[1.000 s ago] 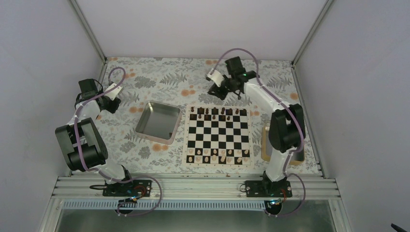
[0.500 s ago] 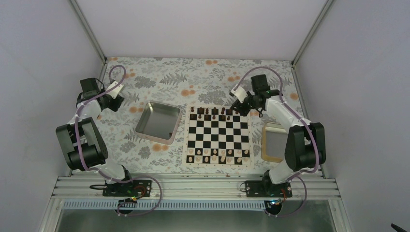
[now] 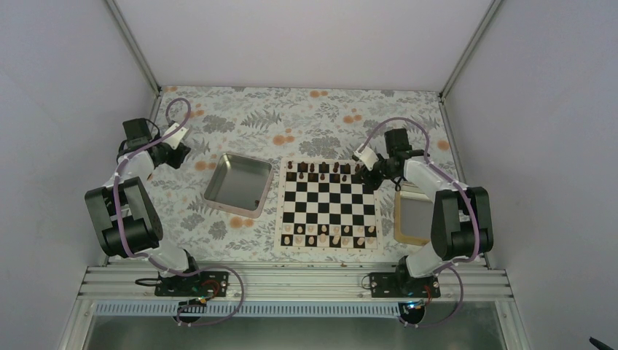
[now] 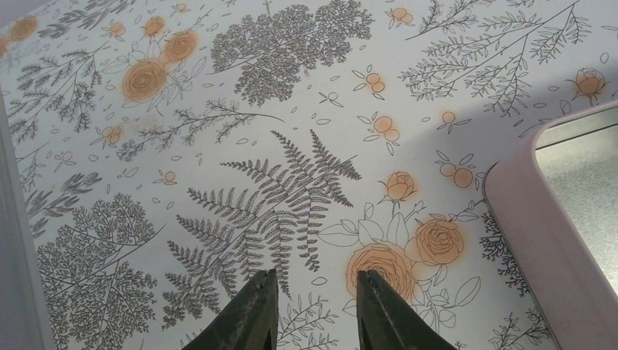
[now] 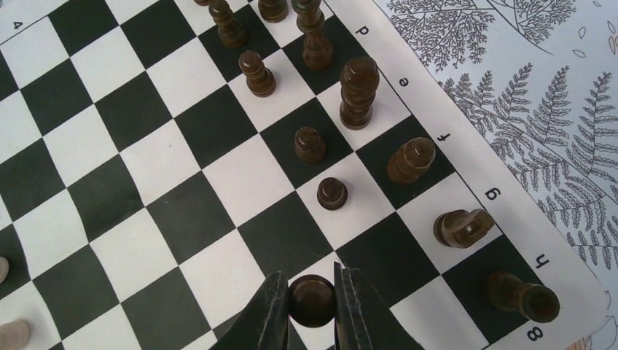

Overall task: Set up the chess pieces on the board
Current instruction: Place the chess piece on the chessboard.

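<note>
Now the right arm's claw point(image 5: 310, 288) pinches one tiny dark brown wooden pawn point(image 5: 312, 302) above the far right corner of the square black-and-white chequered board with a light wooden border point(image 5: 423, 109).

Other dark brown wooden pieces point(image 5: 357, 91) already line the board's far edge, with pawns in front of them. The vacant square in front of the horse-headed piece point(image 5: 463, 227) looks like the target. The claw should come straight down over that square's centre, let go only once the base sits flat, then lift vertically so it clips no neighbour. Left of the board, the left arm's claw point(image 4: 310, 313) hangs slightly spread and empty over the floral tabletop point(image 4: 218, 109), beside the shiny pink-rimmed metal tray point(image 4: 539, 240).
</note>
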Motion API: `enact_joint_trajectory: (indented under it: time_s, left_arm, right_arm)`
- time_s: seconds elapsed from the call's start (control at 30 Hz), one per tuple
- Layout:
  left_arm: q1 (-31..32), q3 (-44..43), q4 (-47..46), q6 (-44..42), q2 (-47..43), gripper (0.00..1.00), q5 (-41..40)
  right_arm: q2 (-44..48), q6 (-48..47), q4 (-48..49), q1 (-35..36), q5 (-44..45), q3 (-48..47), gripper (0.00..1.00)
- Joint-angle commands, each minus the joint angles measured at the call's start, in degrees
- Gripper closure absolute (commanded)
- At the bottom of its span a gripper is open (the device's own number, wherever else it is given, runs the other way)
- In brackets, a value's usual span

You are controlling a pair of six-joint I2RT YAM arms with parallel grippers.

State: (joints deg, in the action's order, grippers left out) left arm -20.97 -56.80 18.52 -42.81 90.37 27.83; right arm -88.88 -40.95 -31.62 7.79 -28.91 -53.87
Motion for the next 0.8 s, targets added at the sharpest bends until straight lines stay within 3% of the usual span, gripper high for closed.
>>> enact_joint_trajectory:
  time_s: [0.0,0.77]
  left_arm:
    - [0.2,1.0,-1.0,0.1,-1.9,0.72,2.8]
    - [0.2,2.0,-0.4,-1.1,-1.3,0.72,5.9]
  right_arm:
    - [-0.5,-1.2,4.6,-0.7,-2.4,1.3,0.89]
    - [-6.0,-1.6,8.7,-1.6,0.4,1.5,0.90]
